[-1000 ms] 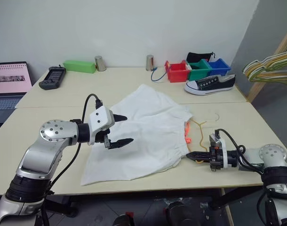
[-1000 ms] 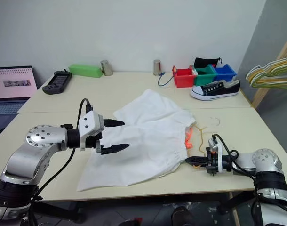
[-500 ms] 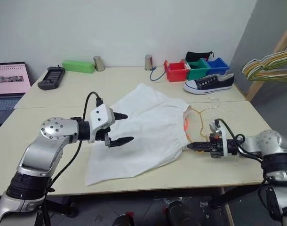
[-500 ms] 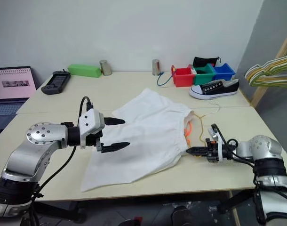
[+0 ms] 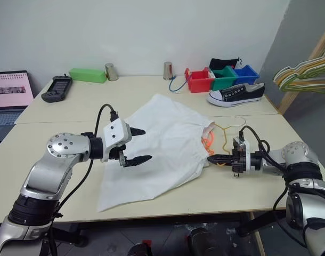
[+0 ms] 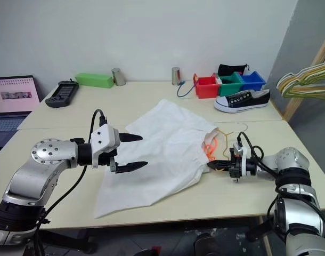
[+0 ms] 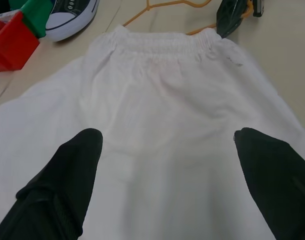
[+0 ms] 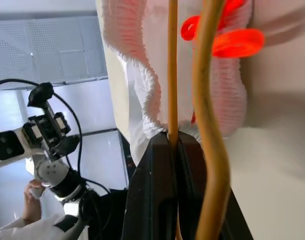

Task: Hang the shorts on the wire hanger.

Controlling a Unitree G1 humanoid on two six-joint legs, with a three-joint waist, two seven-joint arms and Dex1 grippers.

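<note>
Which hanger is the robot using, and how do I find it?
Start at the white shorts spread mid-table. At their gathered waistband lies the wire hanger, pinched in the right hand. It's one thin yellow-tan wire, unlike the green, yellow and white hangers hanging off the table.

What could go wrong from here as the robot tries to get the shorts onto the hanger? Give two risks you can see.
1. The right gripper pinches only one thin wire of the hanger at the waistband; the wire may slip or twist.
2. The left gripper hovers open above the shorts, holding nothing, so the cloth may bunch or slide as the hanger pushes in, and the orange drawstring could snag.
</note>
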